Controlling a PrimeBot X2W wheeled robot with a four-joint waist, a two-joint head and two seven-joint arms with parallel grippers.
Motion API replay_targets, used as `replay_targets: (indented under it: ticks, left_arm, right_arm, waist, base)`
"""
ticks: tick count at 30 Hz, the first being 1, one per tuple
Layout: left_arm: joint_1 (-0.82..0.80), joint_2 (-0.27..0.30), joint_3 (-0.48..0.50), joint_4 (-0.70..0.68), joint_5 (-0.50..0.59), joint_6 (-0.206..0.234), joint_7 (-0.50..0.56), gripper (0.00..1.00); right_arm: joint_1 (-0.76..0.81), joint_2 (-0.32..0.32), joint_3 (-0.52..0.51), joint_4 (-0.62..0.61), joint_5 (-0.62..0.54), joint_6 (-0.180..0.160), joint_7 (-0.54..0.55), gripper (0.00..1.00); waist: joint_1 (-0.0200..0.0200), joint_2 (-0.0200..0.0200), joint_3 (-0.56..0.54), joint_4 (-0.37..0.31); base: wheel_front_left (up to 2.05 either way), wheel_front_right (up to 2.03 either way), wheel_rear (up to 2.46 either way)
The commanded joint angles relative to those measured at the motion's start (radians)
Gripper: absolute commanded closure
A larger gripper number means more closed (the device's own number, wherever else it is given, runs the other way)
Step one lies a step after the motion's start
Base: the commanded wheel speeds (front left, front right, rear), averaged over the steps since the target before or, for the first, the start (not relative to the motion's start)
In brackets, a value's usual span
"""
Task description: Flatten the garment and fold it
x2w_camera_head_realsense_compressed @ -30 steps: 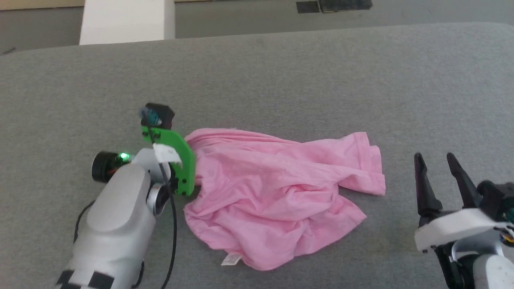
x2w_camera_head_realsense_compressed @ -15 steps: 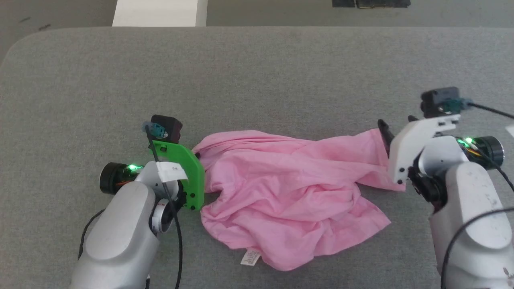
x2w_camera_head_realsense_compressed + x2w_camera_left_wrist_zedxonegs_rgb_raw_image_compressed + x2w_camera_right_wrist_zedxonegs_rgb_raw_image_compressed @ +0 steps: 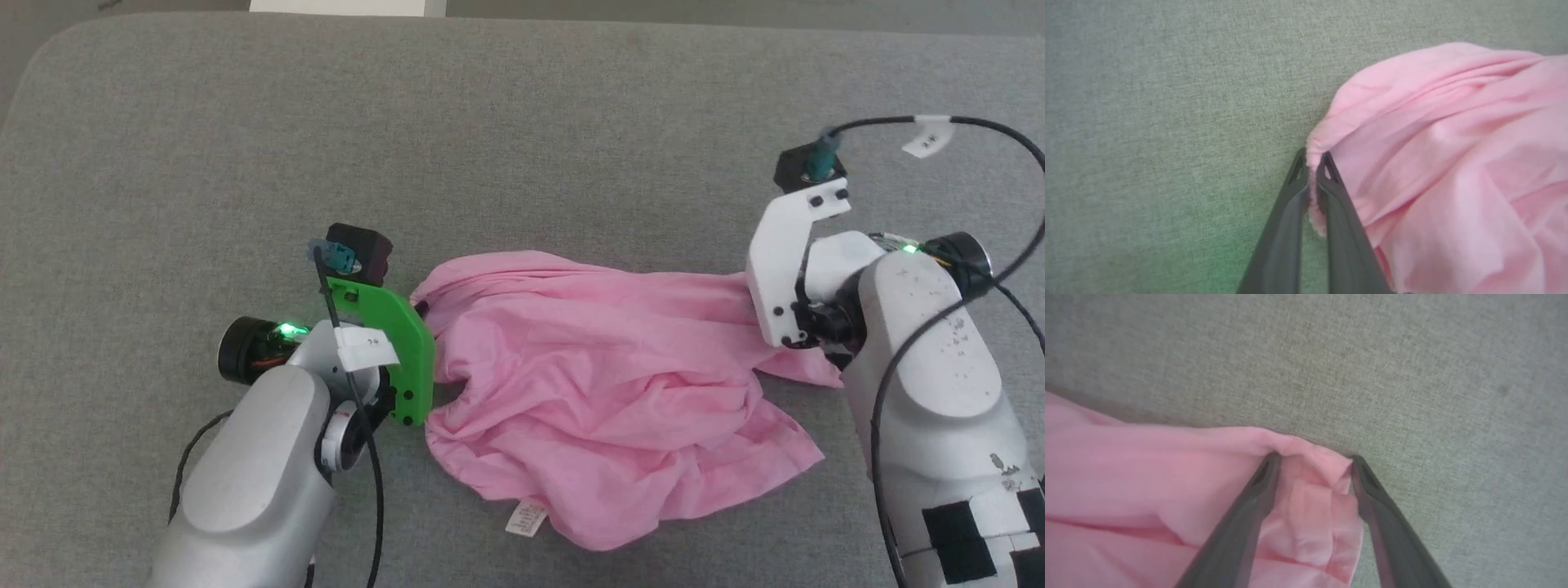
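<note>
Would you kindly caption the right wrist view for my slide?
Open right gripper straddles a bunched corner of the pink garment.

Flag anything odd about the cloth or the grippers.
The garment lies bunched and wrinkled on the grey surface, its white tag sticking out at the near edge. The left gripper pinches one end; the right gripper stands open astride the other. Nothing torn or spilled.

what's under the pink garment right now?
Grey fabric surface shows all around the garment; a white tag pokes out at its near edge. Anything beneath the crumpled folds is covered.
</note>
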Motion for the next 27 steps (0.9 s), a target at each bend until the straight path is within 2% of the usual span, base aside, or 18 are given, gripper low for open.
replay_targets:
  ticks: [1, 4, 8, 18, 22, 27]
  left_arm:
    - [0.016, 0.007, -0.005, 0.004, -0.007, -0.001, 0.011, 1.00]
    - [0.017, 0.009, -0.006, 0.001, -0.011, -0.001, 0.012, 1.00]
    - [0.012, 0.014, 0.000, -0.005, -0.012, -0.007, -0.017, 1.00]
    - [-0.012, 0.024, 0.108, -0.061, -0.062, -0.017, -0.220, 1.00]
    - [-0.036, 0.030, 0.162, -0.098, -0.116, -0.033, -0.252, 1.00]
    - [-0.106, 0.042, 0.209, -0.135, -0.159, -0.036, -0.239, 1.00]
  right_arm:
    - [0.028, 0.008, 0.021, 0.030, 0.011, -0.001, 0.035, 1.00]
    - [0.016, -0.002, 0.042, 0.003, 0.022, -0.001, 0.031, 1.00]
    - [0.022, -0.008, 0.040, -0.047, 0.051, -0.001, -0.080, 1.00]
    - [0.119, -0.026, -0.011, -0.231, 0.099, -0.001, -0.507, 1.00]
    - [0.129, -0.032, -0.018, -0.299, 0.109, -0.001, -0.580, 1.00]
    - [0.072, -0.046, -0.015, -0.345, 0.119, -0.001, -0.602, 1.00]
  waist:
    - [0.0000, 0.0000, 0.001, 0.001]
    - [0.0000, 0.0000, 0.001, 0.001]
    - [0.0000, 0.0000, -0.013, 0.000]
    - [0.0000, 0.0000, -0.099, -0.012]
    - [0.0000, 0.0000, -0.116, -0.024]
    - [0.0000, 0.0000, -0.102, -0.037]
  base:
    - [0.00, 0.00, 0.00]
    - [0.00, 0.00, 0.00]
    - [0.00, 0.00, 0.00]
    - [0.00, 0.00, 0.00]
    - [0.00, 0.00, 0.00]
    - [0.00, 0.00, 0.00]
